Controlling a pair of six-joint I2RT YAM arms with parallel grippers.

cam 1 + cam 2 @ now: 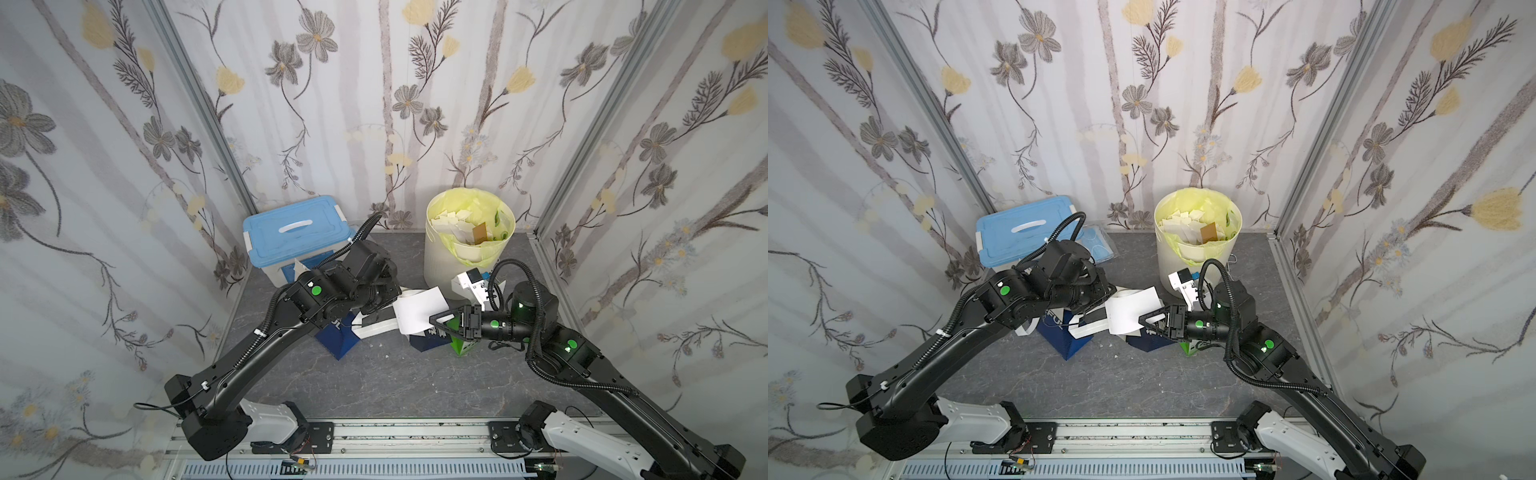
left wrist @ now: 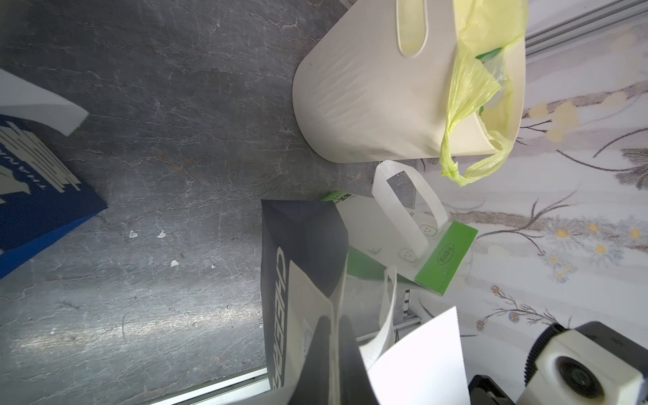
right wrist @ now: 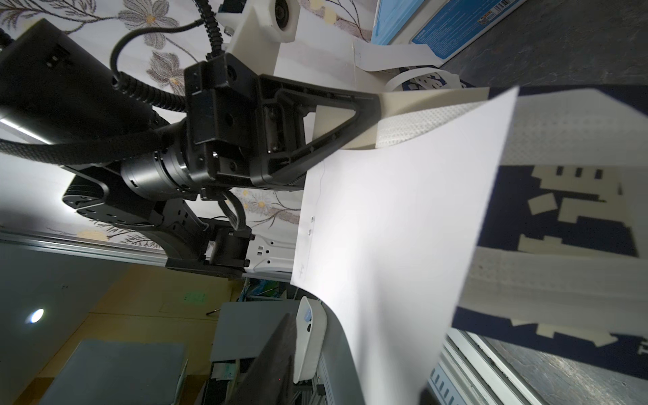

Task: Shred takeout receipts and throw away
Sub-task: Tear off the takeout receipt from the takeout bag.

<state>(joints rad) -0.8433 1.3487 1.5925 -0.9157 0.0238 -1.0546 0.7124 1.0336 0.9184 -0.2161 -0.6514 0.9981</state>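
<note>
— So where is the plain white thin paper receipt (image 1: 417, 309) right now?

— Lifted off the table and up between both arms. It hangs over the navy paper bag (image 1: 428, 343), in front of the cream round plastic bin (image 1: 440, 266) with its yellow liner. The left gripper (image 3: 380, 103) is pinched fully closed, apparently on the bag's rim.

— And the right gripper (image 1: 434, 320)?

— Its jaws sit about the sheet's other side, part-way closed. They do not bite the paper.

— What would make a clean tear, then?

— Probably a firm pinch first, taken nearer the left grip. Then the robot should draw one hand back and push the other forward, shearing rather than stretching. The white woven bag handle (image 3: 420, 124) lies just beside the left tips and should be kept out of the grip.
</note>
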